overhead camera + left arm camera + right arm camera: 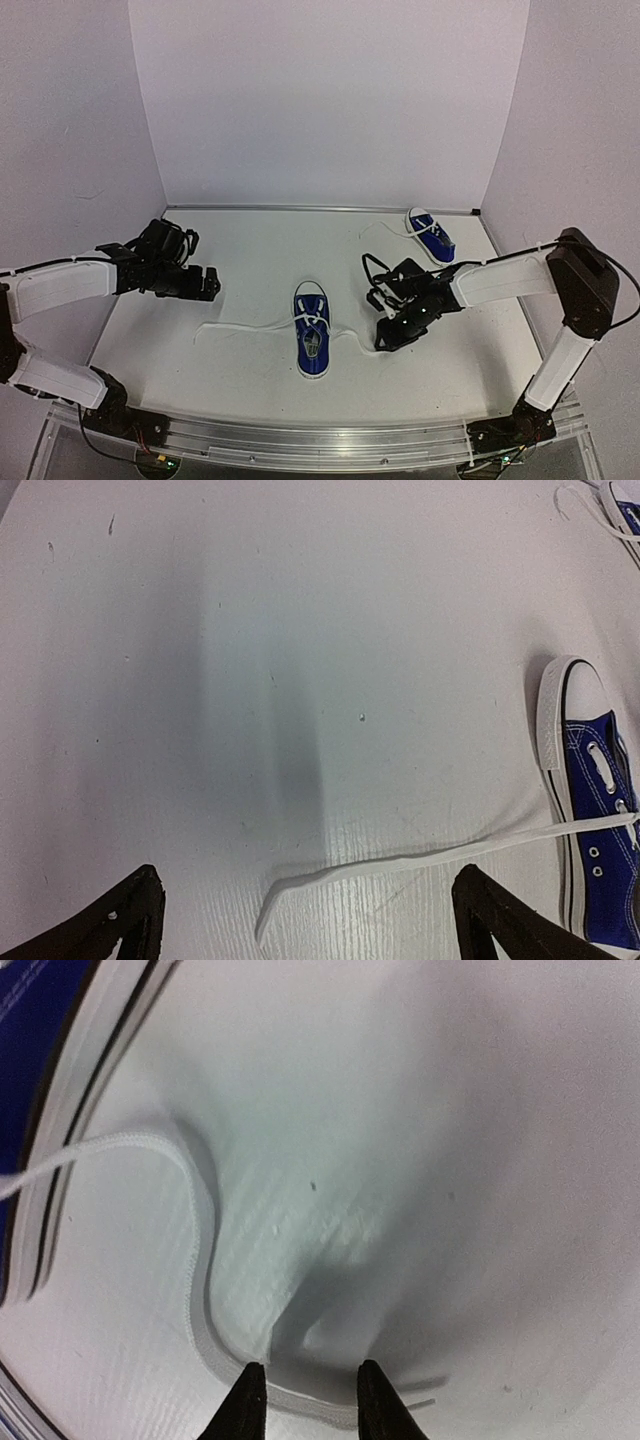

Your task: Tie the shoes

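White lace [245,325] runs out flat from both sides of the near shoe [312,342], one end toward the left edge of the table [250,250] and the other toward the right. That spread explains where the arms are. Each end lies on its own arm's side, so each gripper can take one without crossing the other.

The right gripper [305,1405] is down at the table just right of the near shoe. Its tips straddle the right stretch of lace where it curls away from the white sole. The jaws stand narrow but apart, with the lace lying across the gap between them. I judge it is set to pinch and is not gripping yet.

The left gripper [305,905] hangs over the table's left side, jaws spread wide and holding nothing. In its wrist view the left lace end lies just ahead, between the two fingers, so it is probably lined up to come down on it.

The near shoe sits mid-table toward the near edge, toe pointing to the far edge. It is blue canvas with a white toe cap and sole, and the lace crosses through the eyelets with no knot or bow showing. The far shoe [432,236] lies by the far right corner, with its lace in loose loops beside it. Neither shoe is tied, so the work looks to be at its start.
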